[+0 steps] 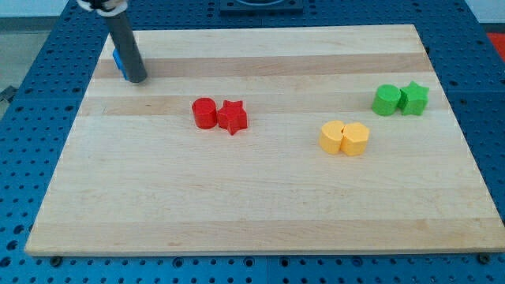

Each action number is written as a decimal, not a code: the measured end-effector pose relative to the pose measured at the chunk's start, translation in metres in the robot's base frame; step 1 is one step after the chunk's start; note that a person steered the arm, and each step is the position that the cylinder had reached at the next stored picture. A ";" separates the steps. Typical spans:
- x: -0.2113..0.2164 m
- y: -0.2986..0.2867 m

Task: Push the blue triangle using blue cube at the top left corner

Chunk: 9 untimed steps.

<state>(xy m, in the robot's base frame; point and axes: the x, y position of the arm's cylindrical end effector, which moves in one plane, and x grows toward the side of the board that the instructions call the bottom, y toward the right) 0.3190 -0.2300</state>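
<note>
My tip (137, 78) rests on the wooden board (252, 197) near its top left corner. A blue block (117, 62) shows only as a sliver just left of the rod, touching or nearly touching it; its shape cannot be made out. Whether this is the cube or the triangle cannot be told, and no second blue block shows. The rod comes down from the view's top left and hides most of the blue block.
A red cylinder (204, 112) and a red star (233, 117) touch, right of my tip. A yellow pair (344, 138) sits at middle right. A green cylinder (386, 99) and green star (414, 97) sit near the right edge.
</note>
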 end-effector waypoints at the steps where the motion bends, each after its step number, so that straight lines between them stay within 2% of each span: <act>1: -0.004 -0.023; 5: -0.037 0.000; 9: -0.030 -0.024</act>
<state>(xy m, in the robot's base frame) 0.2887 -0.2543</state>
